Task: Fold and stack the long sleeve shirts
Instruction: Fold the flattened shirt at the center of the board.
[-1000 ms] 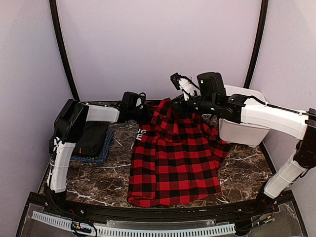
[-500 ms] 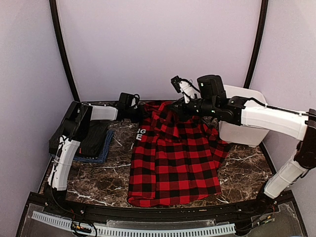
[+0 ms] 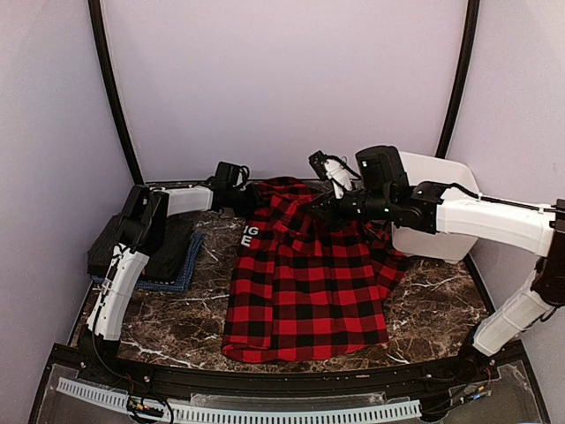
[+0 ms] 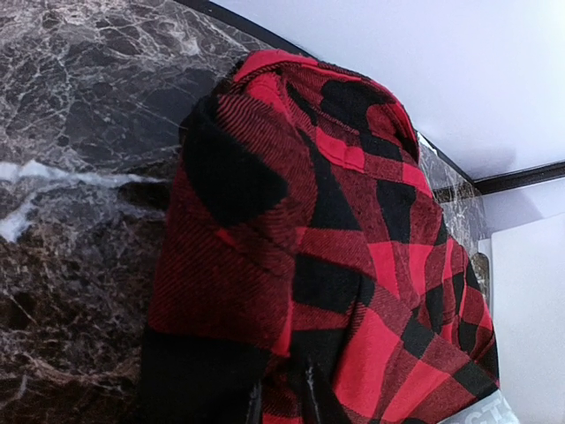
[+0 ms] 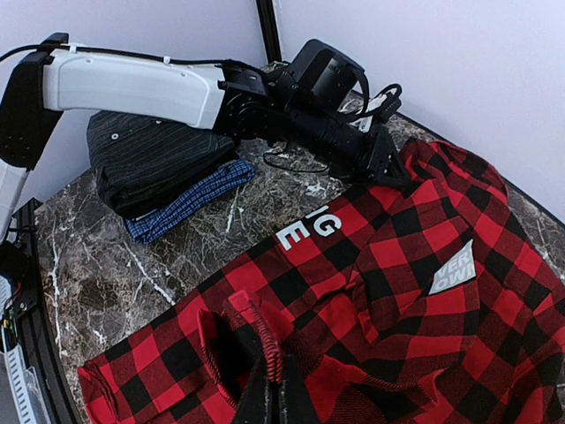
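Both arms stretch over the dark marble tabletop (image 3: 441,300). The left gripper (image 3: 252,196) is opening, and the right gripper (image 3: 311,208) pinches the red-and-black checked cloth shirt (image 3: 309,283), which lies spread at the tabletop's middle. Around it stand pale walls (image 3: 282,79).

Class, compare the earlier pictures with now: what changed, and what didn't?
The left gripper opened a little, and the right gripper kept hold of the checked shirt; the right lowered, and the shirt's top edge spread wider and flatter. The folded stack and white basket stayed put.
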Controlling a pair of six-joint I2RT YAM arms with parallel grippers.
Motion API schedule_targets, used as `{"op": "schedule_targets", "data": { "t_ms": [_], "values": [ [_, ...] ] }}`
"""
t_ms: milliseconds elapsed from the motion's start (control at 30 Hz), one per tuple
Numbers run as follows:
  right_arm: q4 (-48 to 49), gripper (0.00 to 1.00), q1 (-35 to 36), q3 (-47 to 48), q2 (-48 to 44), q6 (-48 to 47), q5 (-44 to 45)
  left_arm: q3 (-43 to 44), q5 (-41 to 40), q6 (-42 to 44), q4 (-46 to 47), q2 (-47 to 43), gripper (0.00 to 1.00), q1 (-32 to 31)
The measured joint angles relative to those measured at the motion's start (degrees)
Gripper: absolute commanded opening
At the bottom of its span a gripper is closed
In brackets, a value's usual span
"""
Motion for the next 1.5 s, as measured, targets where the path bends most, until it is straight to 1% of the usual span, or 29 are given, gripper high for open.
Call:
{"op": "schedule_targets", "data": {
  "t_ms": [33,200,400,567,667,800,900,933,1067,1200,1333,1500],
  "values": [
    [-0.4,0.0,0.0,-0.3,0.0,0.0,-0.4,0.1,0.0,0.2,0.0,0.0,0.18,0.1],
    [-2.0,0.0,0.2,-0.2,0.8,0.1,-2.8,0.8,0.8,2.2,-0.8,-0.1,0.31,0.2],
    [-4.2,0.0,1.2,3.1,7.0,-0.5,-8.5,0.9,1.5,5.0,-4.7,-2.1,0.4,0.4],
    [-7.6,0.0,3.5,6.4,13.7,-2.8,-14.1,-2.7,1.7,6.5,-7.9,-8.8,0.45,0.6],
    [-9.2,0.0,4.7,8.4,17.5,-4.2,-16.8,-8.4,1.8,6.5,-7.8,-16.2,0.46,0.6],
    [-10.3,0.11,6.1,10.4,21.6,-5.5,-18.8,-16.4,1.9,6.3,-7.2,-25.4,0.47,0.7],
    [-10.7,0.19,7.2,11.5,23.5,-6.4,-19.0,-24.0,2.3,5.4,-5.7,-31.5,0.47,0.7],
    [-10.6,0.24,7.5,11.7,23.9,-6.5,-19.0,-26.5,2.5,5.3,-5.0,-33.0,0.48,0.7],
    [-9.7,0.55,8.1,11.9,24.2,-6.7,-18.4,-37.8,3.6,4.5,-3.7,-37.9,0.5,0.7],
    [-7.4,0.74,8.1,11.3,23.3,-5.5,-15.8,-46.3,5.2,4.5,-3.8,-41.2,0.54,0.2],
    [-4.9,0.82,8.1,8.1,18.5,-3.4,-11.7,-52.0,6.6,5.4,-4.4,-45.1,0.57,-0.9],
    [-1.3,0.85,7.6,3.7,10.2,-0.8,-6.0,-57.2,8.7,5.9,-4.3,-50.2,0.56,-2.9]
  ]
}}
